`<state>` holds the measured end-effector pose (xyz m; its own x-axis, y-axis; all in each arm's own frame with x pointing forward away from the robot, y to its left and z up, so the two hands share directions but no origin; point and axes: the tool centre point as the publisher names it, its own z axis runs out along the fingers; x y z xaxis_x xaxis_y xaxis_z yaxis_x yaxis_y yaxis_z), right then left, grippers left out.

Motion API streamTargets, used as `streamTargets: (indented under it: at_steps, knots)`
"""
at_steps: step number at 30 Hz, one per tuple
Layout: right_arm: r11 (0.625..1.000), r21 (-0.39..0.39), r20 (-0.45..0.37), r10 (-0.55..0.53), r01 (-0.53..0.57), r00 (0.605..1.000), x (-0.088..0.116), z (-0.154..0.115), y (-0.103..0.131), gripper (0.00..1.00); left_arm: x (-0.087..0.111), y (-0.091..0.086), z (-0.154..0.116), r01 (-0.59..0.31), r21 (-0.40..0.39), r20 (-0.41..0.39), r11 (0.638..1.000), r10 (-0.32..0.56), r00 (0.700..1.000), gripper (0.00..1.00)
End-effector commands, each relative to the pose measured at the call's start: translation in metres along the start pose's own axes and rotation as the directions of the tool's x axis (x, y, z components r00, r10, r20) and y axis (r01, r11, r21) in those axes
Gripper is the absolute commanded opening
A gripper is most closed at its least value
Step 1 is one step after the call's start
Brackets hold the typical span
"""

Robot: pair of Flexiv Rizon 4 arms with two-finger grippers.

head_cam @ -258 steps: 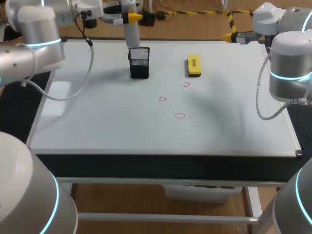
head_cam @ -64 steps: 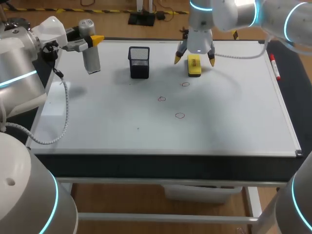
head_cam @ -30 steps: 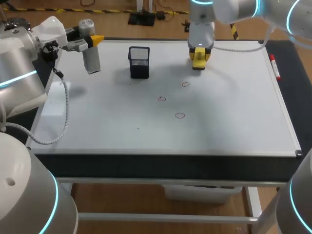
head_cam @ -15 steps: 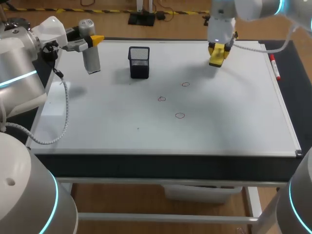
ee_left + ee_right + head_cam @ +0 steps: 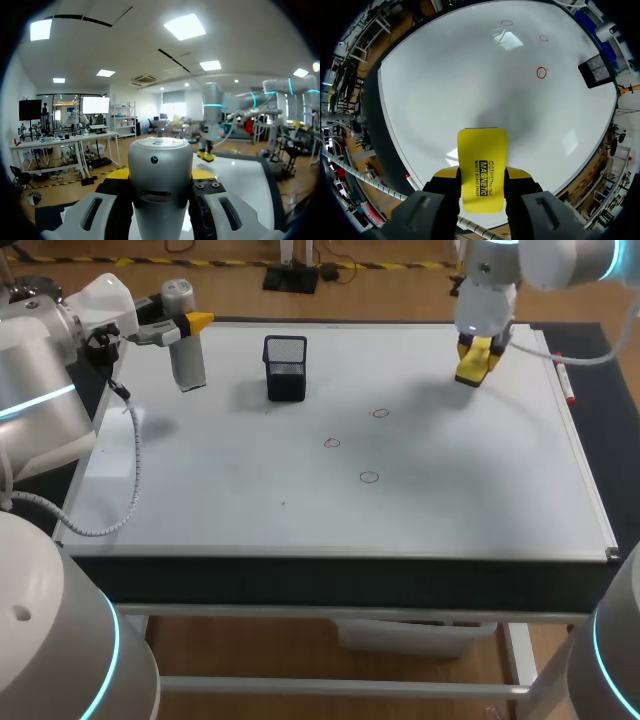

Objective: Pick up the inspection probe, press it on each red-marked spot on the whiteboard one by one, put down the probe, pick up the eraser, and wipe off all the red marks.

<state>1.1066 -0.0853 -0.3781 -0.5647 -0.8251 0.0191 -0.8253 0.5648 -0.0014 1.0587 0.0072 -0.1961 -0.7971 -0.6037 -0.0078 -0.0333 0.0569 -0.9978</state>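
The right claw (image 5: pixel 482 173) is clamped on the yellow eraser (image 5: pixel 482 150), one finger on each long side, with the block sticking out past the fingertips. It hangs clear of the whiteboard (image 5: pixel 445 90), and a soft shadow lies on the surface under it. Ahead of the claw comes the nearest red ring (image 5: pixel 541 73). Two more red rings (image 5: pixel 543 37) (image 5: pixel 506 23) lie further out, well apart from the eraser. The black mesh pen cup (image 5: pixel 597 70) stands off to one side of the nearest ring. A marker (image 5: pixel 563 375) lies close beside this claw, along the board's edge.

From above, the left claw (image 5: pixel 190 325) is closed on the inspection probe (image 5: pixel 186 360), a grey cylinder hanging upright, its lower end over the board (whether it touches I cannot tell). In the left wrist view the probe (image 5: pixel 161 165) sits squarely between the fingers. The cup is the nearest thing to it, the rings are further off, and the right claw is furthest.
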Motion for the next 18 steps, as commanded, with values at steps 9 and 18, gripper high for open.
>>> streamTargets:
  at_steps: [9, 18]
  knots:
    - [1.0, 0.006, 0.013, 0.002, -0.002, 1.0, 0.0101, -0.0052, 0.0035, 0.0, 0.0003, 0.0005, 0.0008, -0.002, 0.006, 0.004, 1.0, 0.002, 1.0, 0.0]
    - [1.0, 0.006, 0.013, 0.002, -0.002, 1.0, 0.0101, -0.0052, 0.0035, 0.0, 0.0089, 0.0037, 0.0071, -0.005, -0.001, -0.025, 1.0, 0.005, 1.0, 0.0]
